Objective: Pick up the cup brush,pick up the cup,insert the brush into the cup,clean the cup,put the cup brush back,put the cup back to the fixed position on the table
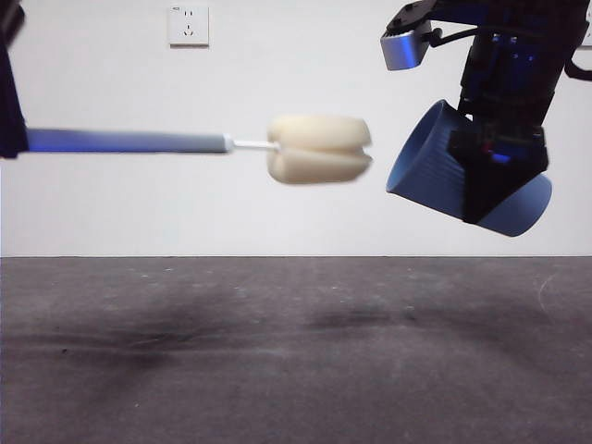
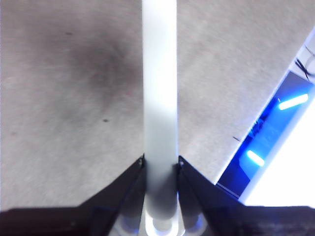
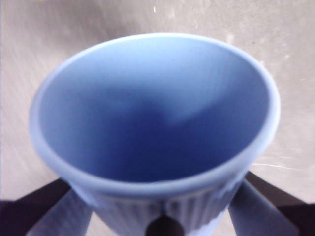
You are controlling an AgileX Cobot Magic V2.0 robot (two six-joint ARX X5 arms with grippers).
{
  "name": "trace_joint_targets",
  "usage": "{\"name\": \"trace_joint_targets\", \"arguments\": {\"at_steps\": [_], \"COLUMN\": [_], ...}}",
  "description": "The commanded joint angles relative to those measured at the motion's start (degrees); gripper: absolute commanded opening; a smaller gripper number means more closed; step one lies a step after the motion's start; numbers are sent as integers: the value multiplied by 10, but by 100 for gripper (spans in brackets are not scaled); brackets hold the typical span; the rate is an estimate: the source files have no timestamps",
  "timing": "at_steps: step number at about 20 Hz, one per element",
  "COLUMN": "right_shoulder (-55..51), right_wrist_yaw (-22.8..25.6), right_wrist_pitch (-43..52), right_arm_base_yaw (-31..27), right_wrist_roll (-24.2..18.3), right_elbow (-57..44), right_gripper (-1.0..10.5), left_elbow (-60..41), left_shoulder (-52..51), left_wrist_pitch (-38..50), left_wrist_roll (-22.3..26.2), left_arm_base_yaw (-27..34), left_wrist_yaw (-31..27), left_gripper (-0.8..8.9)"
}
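A: Take the cup (image 1: 435, 166) as the landmark. Where is it?

B: In the air, well above the table (image 1: 296, 351), tilted nearly on its side. The right gripper (image 1: 495, 180) comes down from above and its black jaws are clamped on the ribbed wall near the middle. The open mouth faces the sponge.

A: And the cup brush (image 1: 319, 148)?

B: Level with the cup's mouth, lying horizontal. Its cream sponge head sits just short of the rim, near but apart. The grey handle runs away from the cup to the far side, where a dark arm meets it at the picture's edge.

A: Does the front view show that grip?

B: No, it is cut off there. The left wrist view does: the left gripper (image 2: 160, 164) has its jaws pressed on either side of the handle (image 2: 160, 98), narrow, holding it. That view misses the sponge head.

A: What does the right wrist view add?

B: The inside of the cup (image 3: 152, 113): blue, with nothing in it. The right gripper (image 3: 162, 216) shows only as dark jaw tips on either side of the ribbed wall.

A: Room to move?

B: Open air lies under both things down to the table. A wall socket (image 1: 189, 25) is on the wall behind, high above the handle.
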Motion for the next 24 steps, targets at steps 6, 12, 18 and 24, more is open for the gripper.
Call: {"name": "trace_joint_targets", "arguments": {"at_steps": [6, 12, 18, 24], "right_shoulder": [2, 31, 63, 81], "right_wrist_yaw": [67, 76, 84, 82], "right_wrist_pitch": [-17, -26, -25, -15], "right_arm_base_yaw": [39, 69, 109, 149], "right_wrist_roll": [-104, -123, -134, -134], "right_elbow": [0, 0, 0, 0], "right_gripper": [-13, -13, -12, -12], "left_elbow": [-2, -2, -2, -2], "left_shoulder": [51, 73, 90, 131], "left_wrist_pitch": [38, 66, 93, 145], "left_wrist_roll": [6, 4, 3, -18], "left_arm_base_yaw": [-43, -64, -70, -94], "left_wrist_yaw": [4, 4, 7, 22], "left_gripper": [-9, -9, -9, -9]}}
